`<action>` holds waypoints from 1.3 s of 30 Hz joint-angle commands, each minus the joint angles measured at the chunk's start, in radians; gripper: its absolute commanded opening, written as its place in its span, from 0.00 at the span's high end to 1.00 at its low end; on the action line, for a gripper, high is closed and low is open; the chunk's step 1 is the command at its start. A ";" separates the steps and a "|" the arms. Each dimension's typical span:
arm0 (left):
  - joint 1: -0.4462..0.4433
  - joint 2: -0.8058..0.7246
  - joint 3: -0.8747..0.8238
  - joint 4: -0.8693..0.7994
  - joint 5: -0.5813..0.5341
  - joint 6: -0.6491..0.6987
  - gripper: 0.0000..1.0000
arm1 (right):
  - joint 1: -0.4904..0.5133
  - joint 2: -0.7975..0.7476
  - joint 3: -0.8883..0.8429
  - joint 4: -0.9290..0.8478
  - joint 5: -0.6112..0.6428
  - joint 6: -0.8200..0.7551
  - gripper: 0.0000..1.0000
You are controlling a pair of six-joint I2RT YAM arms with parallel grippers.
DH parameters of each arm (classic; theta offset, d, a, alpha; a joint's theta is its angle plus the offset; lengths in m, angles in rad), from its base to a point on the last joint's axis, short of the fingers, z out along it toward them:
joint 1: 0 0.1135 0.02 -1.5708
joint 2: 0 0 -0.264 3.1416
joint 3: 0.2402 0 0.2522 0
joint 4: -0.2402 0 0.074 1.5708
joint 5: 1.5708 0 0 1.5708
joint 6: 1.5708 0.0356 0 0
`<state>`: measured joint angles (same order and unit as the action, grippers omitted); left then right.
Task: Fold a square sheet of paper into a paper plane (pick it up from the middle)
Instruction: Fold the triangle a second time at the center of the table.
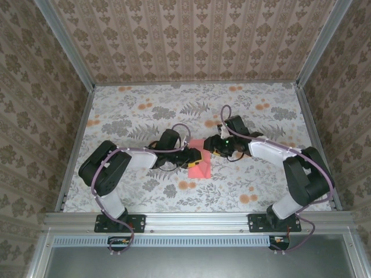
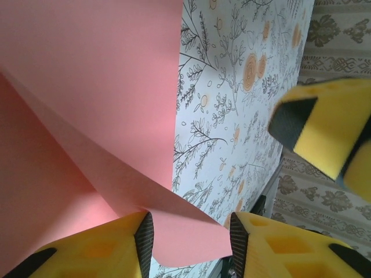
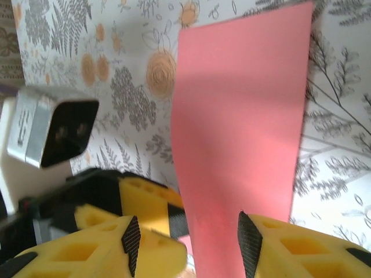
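The square sheet of paper [image 2: 87, 87] (seemingly creased) sits inside the left pincer [image 2: 188, 231].

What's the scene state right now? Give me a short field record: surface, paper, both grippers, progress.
surface: floral-print table cover
paper: thin salmon-pink square sheet of paper, lying mid-surface where the two arms meet
paper shape: not flat; in the left wrist view a flap bends up along a diagonal line
left gripper: jaws apart, a paper corner between them, not pinched
right gripper: jaws apart, the sheet running below them, not pinched
progress: no plane shape yet
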<state>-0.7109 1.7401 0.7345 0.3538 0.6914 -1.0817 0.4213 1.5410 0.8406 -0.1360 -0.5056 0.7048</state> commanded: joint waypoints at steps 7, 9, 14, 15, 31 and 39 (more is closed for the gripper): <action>0.014 0.020 0.014 0.028 -0.012 -0.013 0.60 | 0.011 -0.092 -0.133 0.050 -0.098 -0.130 0.49; 0.015 0.021 0.013 0.027 -0.013 -0.015 0.60 | 0.017 -0.083 -0.136 0.049 -0.103 -0.137 0.49; 0.016 0.024 0.015 0.028 -0.013 -0.016 0.60 | 0.028 -0.050 -0.119 0.055 -0.105 -0.149 0.53; 0.015 0.024 0.014 0.027 -0.012 -0.017 0.60 | 0.030 -0.040 -0.112 0.055 -0.107 -0.150 0.54; 0.018 0.015 0.019 0.026 -0.011 -0.020 0.61 | 0.034 0.029 -0.053 0.043 -0.079 -0.162 0.81; 0.018 -0.028 0.039 -0.035 -0.015 0.003 0.61 | 0.034 0.049 -0.039 0.018 -0.011 -0.197 0.94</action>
<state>-0.6987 1.7420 0.7410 0.3393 0.6834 -1.0927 0.4496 1.5745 0.7719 -0.0952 -0.5568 0.5423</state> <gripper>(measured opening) 0.391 0.067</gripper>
